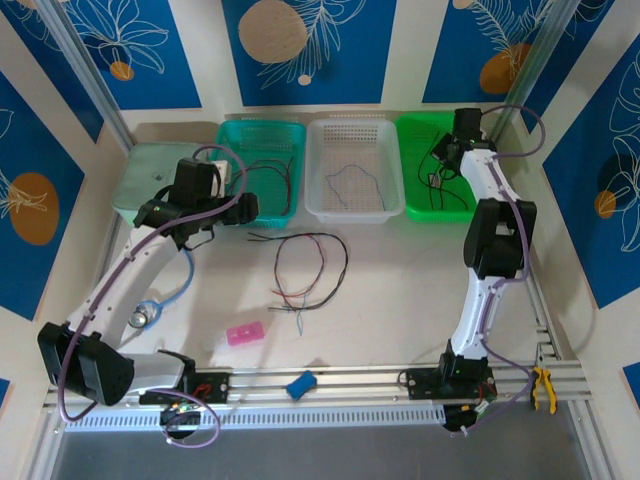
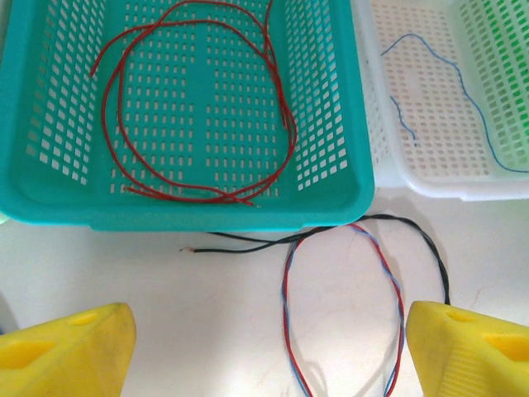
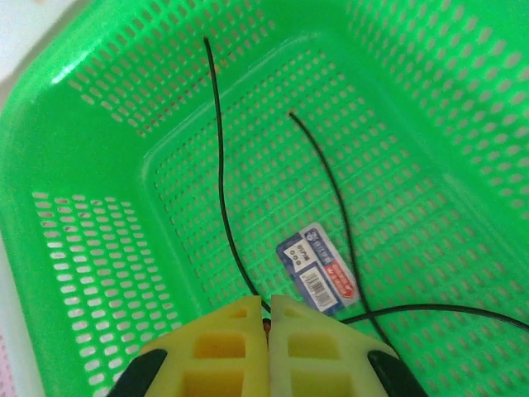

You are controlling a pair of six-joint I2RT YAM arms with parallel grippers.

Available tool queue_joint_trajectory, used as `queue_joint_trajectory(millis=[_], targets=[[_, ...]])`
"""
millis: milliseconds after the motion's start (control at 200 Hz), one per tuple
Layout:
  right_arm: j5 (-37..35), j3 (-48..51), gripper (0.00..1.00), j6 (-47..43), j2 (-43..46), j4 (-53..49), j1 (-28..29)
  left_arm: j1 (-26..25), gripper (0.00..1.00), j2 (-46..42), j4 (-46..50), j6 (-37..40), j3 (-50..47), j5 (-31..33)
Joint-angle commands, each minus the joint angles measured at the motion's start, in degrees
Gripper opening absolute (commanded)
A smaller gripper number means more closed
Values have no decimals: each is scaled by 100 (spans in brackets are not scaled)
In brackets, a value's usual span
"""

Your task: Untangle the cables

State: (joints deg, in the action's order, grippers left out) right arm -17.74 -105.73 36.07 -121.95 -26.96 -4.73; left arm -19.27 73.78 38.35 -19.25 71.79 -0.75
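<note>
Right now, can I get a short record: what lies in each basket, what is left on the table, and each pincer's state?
teal basket: red cable inside
white basket: blue cable inside
green basket: black cable inside
table: tangled loop, red-blue twist plus black strands, beside the teal basket
left pincer: open, over the tangled loop
right pincer: shut on the black cable
</note>
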Motion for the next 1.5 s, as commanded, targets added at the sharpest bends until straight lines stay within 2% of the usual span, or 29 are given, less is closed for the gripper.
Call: queue_joint_trajectory(millis=[0, 250, 375, 580, 595, 620, 645, 760, 940, 1055, 1211, 1371, 1496], targets=[[403, -496, 0, 4, -562, -907, 134, -56, 85, -135, 173, -62, -140, 112], [935, -1239, 1, 231, -1252, -1736, 133, -74, 85, -321, 330, -44, -191, 190], [1135, -1277, 32, 417, -1209, -1875, 48, -73, 85, -379, 425, -87, -216, 149], [1102, -907, 56, 439, -414, -1666, -71, -89, 85, -505, 558, -200, -343, 13], [1087, -879, 59, 422, -359, -1666, -72, -86, 85, -511, 554, -207, -348, -12], [1038, -822, 71, 392, -231, -1662, -72, -94, 86, -512, 553, -212, -368, -56], [975, -753, 79, 368, -116, -1653, -72, -105, 86, -502, 558, -211, -372, -96], [804, -256, 89, 287, 497, -1406, -80, -196, 86, -499, 629, -246, -368, -127], [784, 492, 90, 135, 1418, -1087, -57, -333, 87, -557, 732, -350, -341, -136], [788, 1162, 88, -227, 2136, -850, 201, -400, 87, -614, 853, -422, -340, -160], [618, 2684, 84, -734, 3516, -251, 826, -446, 87, -770, 1004, -511, -525, -178], [541, 3859, 75, -878, 4916, -322, 1634, -497, 86, -1050, 1032, -739, -898, -245], [419, 4532, 64, -380, 5704, -654, 2474, -540, 85, -1213, 995, -932, -1194, -302]])
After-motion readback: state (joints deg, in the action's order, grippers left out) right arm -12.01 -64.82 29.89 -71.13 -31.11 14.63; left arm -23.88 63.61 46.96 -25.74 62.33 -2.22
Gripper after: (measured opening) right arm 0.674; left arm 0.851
